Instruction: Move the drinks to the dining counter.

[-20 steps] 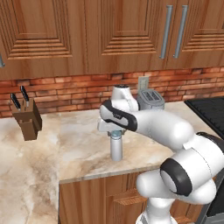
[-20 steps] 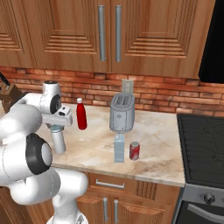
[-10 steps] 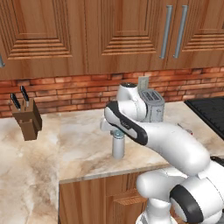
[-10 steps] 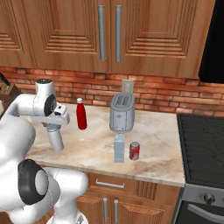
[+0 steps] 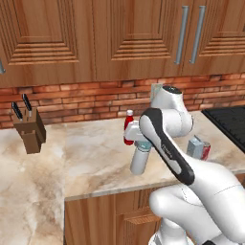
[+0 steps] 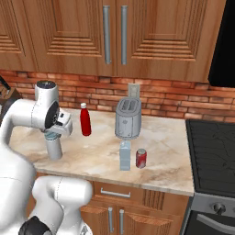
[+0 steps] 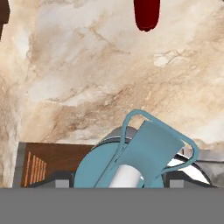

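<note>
Holding: I have the fingers [image 5: 142,145] closed partway around the blue cap of the grey bottle [image 5: 139,162]; they clamp it from both sides.
Changed in the last second: the arm [image 5: 165,143] has swung its elbow round above the bottle, and the red bottle [image 5: 128,127], hidden behind it a moment ago, now stands in sight. The grey bottle has shifted only slightly across the bench [image 5: 86,158], and the grip is as wide as it was.
Lift: I cannot tell whether the bottle's base is touching the stone or just clear of it.
What it means: by my reading the grasp is made and the carry has barely begun; no drink has reached the dining counter yet.
Other drinks: the red bottle stands upright near the brick wall [image 6: 183,94]; the red can [image 6: 141,158] sits in front of the toaster [image 6: 128,119], just beside a pale boxy container [image 6: 125,156].
Also on the bench: a knife block [image 5: 29,131], well apart to the left.
Writing: none I can read on the bottles, can or toaster.
</note>
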Motion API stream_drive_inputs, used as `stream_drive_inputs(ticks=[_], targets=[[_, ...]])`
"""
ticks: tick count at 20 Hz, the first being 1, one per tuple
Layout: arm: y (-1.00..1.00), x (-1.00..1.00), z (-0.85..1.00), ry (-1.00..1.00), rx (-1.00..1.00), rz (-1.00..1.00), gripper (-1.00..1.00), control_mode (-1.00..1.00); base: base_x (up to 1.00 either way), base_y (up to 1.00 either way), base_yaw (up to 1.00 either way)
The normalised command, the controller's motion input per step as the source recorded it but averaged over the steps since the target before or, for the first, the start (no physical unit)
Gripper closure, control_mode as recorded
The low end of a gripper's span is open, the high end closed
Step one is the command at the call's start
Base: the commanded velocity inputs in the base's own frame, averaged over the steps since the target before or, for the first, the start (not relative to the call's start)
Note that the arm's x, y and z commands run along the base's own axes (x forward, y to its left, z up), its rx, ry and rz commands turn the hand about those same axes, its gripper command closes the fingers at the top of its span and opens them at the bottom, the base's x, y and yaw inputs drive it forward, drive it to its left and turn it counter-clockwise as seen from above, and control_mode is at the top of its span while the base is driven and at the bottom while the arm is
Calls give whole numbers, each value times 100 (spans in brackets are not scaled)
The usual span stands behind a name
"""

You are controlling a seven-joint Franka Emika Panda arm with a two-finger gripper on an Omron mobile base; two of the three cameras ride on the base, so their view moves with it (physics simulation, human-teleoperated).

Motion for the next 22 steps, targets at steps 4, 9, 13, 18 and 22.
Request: stream_drive_inputs(ticks=[4, 9, 13, 18, 22], targets=[[-32, -76, 52, 8, 16, -10, 100, -100, 0, 0, 0], [-46, -73, 51, -2, 12, -7, 100, -100, 0, 0, 0], [-18, -68, 55, -14, 0, -2, 100, -100, 0, 0, 0], [0, -69, 65, -21, -9, 0, 100, -100, 0, 0, 0], [0, -54, 82, -10, -14, 0, 100, -100, 0, 0, 0]])
